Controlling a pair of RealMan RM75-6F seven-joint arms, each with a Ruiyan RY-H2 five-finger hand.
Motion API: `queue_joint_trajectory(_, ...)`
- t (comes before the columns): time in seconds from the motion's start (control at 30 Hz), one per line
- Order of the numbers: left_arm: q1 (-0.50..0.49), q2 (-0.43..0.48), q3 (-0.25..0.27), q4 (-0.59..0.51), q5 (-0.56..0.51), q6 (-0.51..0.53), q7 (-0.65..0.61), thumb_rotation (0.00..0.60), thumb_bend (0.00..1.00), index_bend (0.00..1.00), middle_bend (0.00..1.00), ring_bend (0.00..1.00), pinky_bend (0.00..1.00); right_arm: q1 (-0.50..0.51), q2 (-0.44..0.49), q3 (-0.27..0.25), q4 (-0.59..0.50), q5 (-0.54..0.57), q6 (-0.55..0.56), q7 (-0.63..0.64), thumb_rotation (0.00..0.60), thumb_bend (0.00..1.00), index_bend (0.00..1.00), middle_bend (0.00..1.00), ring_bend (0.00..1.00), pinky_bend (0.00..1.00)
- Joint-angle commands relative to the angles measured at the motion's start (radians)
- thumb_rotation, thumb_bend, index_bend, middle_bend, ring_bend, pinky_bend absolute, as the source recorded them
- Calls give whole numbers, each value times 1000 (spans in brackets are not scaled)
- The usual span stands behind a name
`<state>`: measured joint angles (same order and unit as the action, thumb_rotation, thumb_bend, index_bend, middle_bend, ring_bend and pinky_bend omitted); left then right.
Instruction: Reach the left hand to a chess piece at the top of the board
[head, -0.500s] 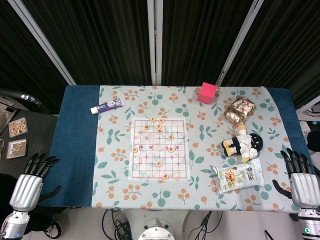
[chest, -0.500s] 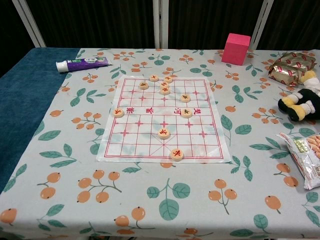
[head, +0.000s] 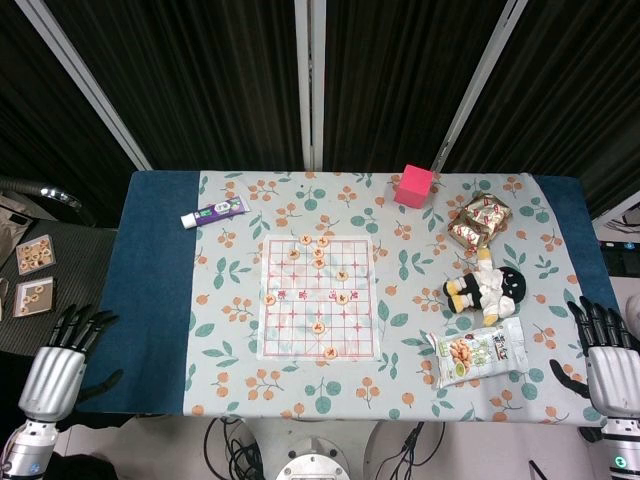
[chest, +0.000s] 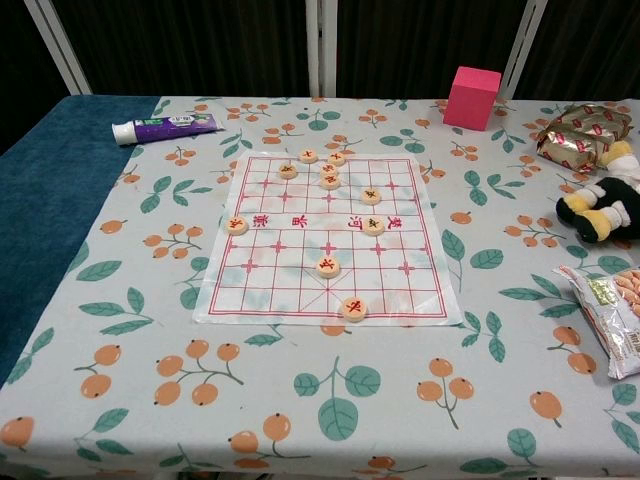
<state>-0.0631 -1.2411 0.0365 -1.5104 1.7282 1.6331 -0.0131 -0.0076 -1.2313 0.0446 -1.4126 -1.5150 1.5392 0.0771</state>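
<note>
— Where is there room to come in over the desk (head: 160, 300)?

— From the near left corner. The left hand (head: 55, 365) hangs off that corner, fingers apart, and the blue cloth (head: 150, 290) along the left edge carries nothing between it and the board (head: 320, 297).

— Anything blocking the far end of the board?

— Only the toothpaste tube (head: 214, 212), near the far left corner, well apart from the chess pieces (chest: 322, 166) clustered there. The pink cube (head: 413, 186) stands by the far edge, right of the board.

— The right edge?

— Crowded: wrapped sweets (head: 479, 220), a plush toy (head: 486, 289) and a snack bag (head: 476, 353) sit between the right hand (head: 608, 365) and the board.
</note>
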Motion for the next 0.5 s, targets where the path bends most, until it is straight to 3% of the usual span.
queue_joint_trajectory(0.03, -30, 19, -17, -33, -1, -33, 12, 600, 167, 187, 149, 46, 6, 6, 1, 2, 2, 0, -7, -2, 600, 161, 0, 0, 0, 0)
queue_joint_trajectory(0.27, -203, 61, -115, -160, -35, -233, 68, 600, 221, 197, 149, 46, 10, 12, 2, 7, -7, 0, -7, -13, 600, 163, 0, 0, 0, 0)
queue_joint_trajectory(0.4, -318, 49, -216, -226, -140, -358, 82, 600, 222, 197, 149, 46, 4, 10, 7, 9, -15, 2, -5, -15, 600, 163, 0, 0, 0, 0)
queue_joint_trajectory(0.5, -390, 24, -262, -255, -217, -449, 102, 600, 222, 197, 148, 46, 5, 13, 7, 7, -17, 4, -13, -16, 600, 164, 0, 0, 0, 0)
